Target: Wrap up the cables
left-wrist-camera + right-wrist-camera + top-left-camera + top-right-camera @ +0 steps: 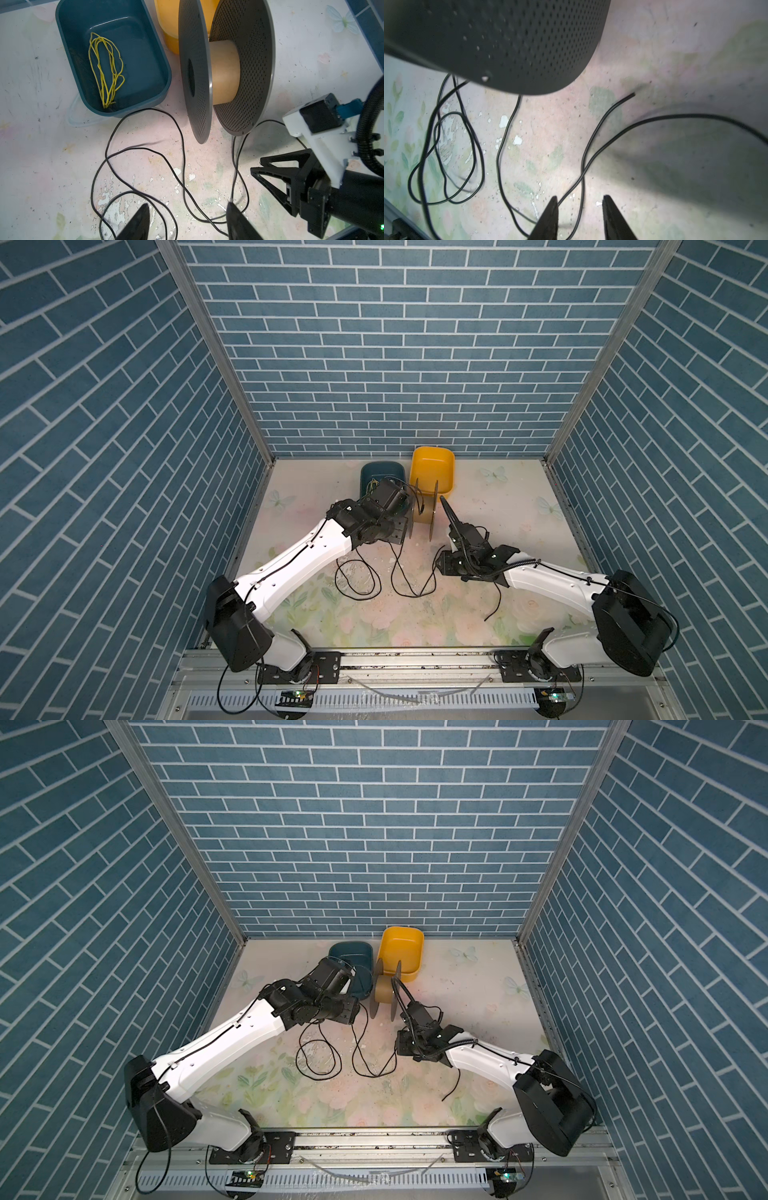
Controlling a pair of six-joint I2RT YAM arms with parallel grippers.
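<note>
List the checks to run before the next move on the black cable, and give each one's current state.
1. Core of the spool bare: ok.
2. Jaws of the left gripper open, nothing held: ok.
3. Jaws of the right gripper open, nothing held: ok.
4. Cable's free end in sight: ok.
5. No crossed loops: not ok; they overlap in the left wrist view.
6. Nothing pinned under the spool's flange: cannot tell.
</note>
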